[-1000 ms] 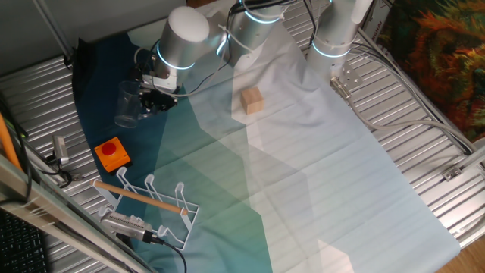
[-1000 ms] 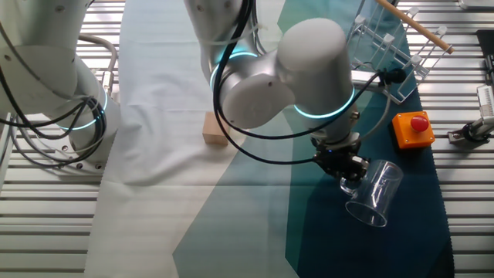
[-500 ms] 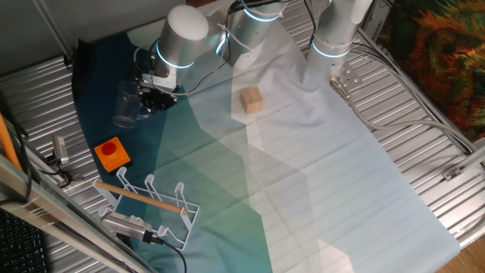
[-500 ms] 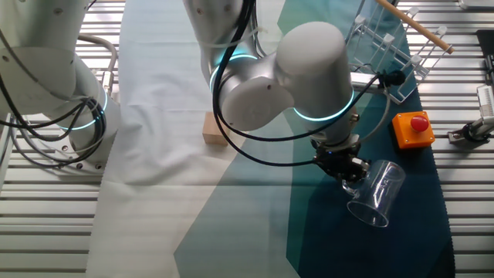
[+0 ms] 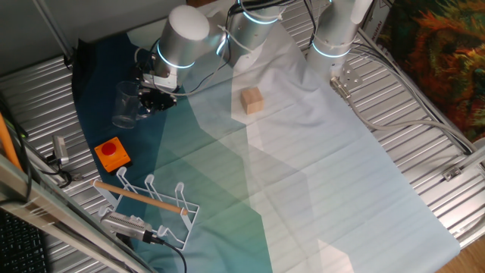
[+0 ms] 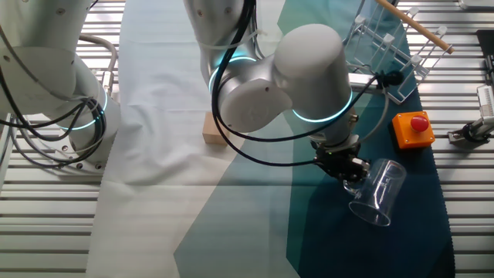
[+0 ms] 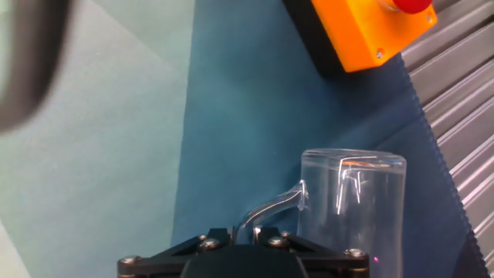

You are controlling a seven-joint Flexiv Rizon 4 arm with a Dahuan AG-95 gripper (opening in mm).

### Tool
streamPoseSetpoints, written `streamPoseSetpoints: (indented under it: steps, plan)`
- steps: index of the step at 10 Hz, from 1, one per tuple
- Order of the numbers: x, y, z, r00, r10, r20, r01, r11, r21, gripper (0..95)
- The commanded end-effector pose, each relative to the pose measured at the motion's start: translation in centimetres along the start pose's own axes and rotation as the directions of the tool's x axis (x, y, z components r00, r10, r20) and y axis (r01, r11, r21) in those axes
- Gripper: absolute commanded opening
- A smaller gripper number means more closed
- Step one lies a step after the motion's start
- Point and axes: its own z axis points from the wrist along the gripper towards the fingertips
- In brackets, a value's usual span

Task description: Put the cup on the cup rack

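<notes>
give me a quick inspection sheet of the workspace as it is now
surface: slatted metal table under a teal and white cloth
job's things: clear cup tilted, held by its handle; white wire cup rack holds no cup
clutter: orange button box, wooden cube
grippers: pincer shut on the cup
cables: black cable by the rack
surroundings: colourful patterned fabric, black keyboard

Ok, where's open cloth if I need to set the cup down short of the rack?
Bare cloth lies past the wooden cube across the pale half. It is crowded between the orange block and the cup rack.
</notes>
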Motion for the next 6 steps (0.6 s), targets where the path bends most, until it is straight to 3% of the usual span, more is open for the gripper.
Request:
streamPoseSetpoints:
  steps: [1, 3, 6]
  plan:
    - [0.0, -0.5, -0.1, 1.000, 0.024, 0.002, -0.024, 0.999, -0.049, 0.0]
    - [-0.1, -0.6, -0.4, 1.000, 0.027, -0.003, -0.027, 0.997, -0.072, 0.0]
    - [-0.2, -1.0, -1.2, 0.998, 0.053, -0.016, -0.055, 0.987, -0.151, 0.0]
